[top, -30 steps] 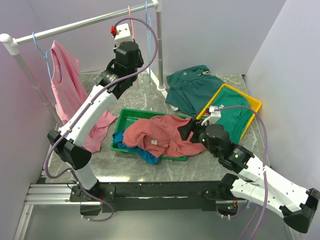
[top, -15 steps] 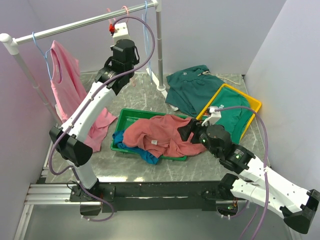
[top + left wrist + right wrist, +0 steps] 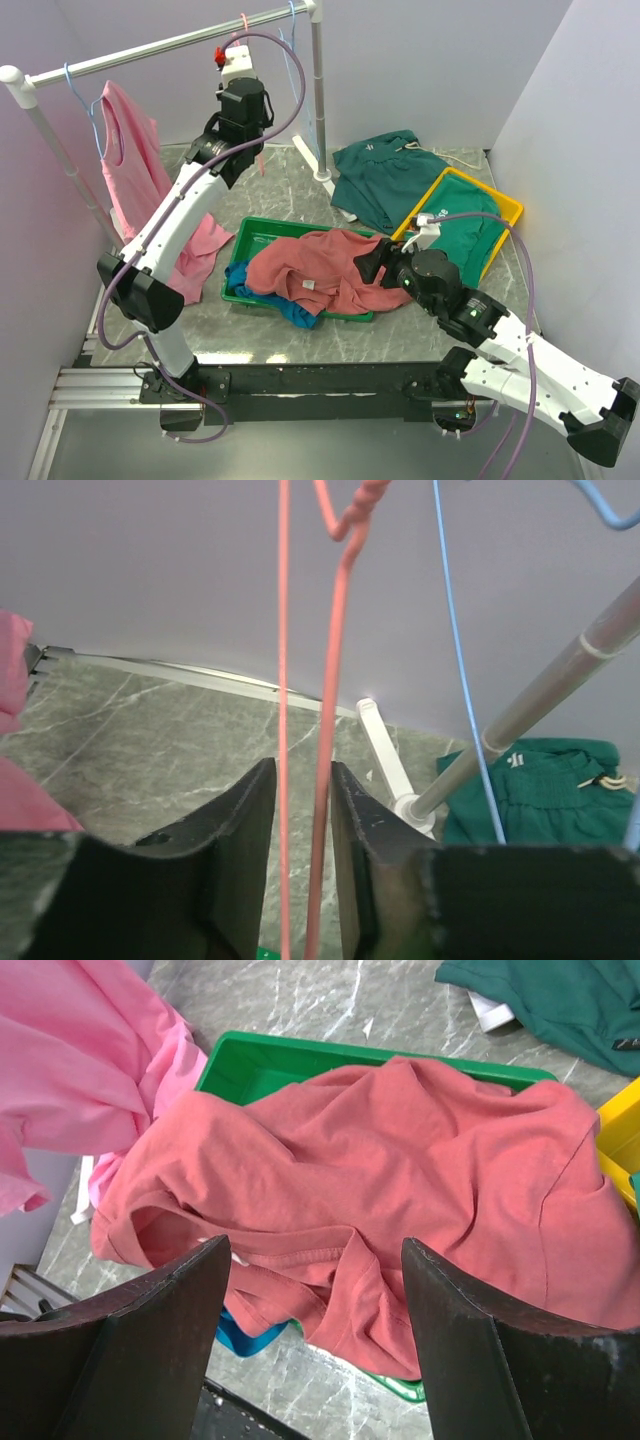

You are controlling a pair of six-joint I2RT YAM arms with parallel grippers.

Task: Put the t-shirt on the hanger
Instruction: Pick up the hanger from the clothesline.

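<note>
The salmon-red t-shirt [image 3: 320, 265] lies crumpled in the green tray [image 3: 262, 232]; it fills the right wrist view [image 3: 400, 1150]. My right gripper [image 3: 372, 262] hovers well above its right side, jaws wide open and empty [image 3: 315, 1245]. The coral-pink hanger [image 3: 335, 660] hangs from the clothes rail [image 3: 150, 48], with its top at the rail [image 3: 243, 17]. My left gripper [image 3: 240, 50] is raised to the rail. Its jaws [image 3: 302, 770] are closed narrowly around the hanger's two wires, which touch the fingers.
A lighter pink shirt [image 3: 130, 170] hangs on a blue wire hanger at the rail's left. More blue wire hangers [image 3: 297, 60] hang near the white rail post [image 3: 318, 100]. Green garments [image 3: 385, 175] lie behind, partly in a yellow tray [image 3: 505, 205]. A small blue garment [image 3: 290, 308] sticks out under the t-shirt.
My left gripper has moved left along the rail, and the coral hanger has shifted left with it. The right arm has hardly moved.
</note>
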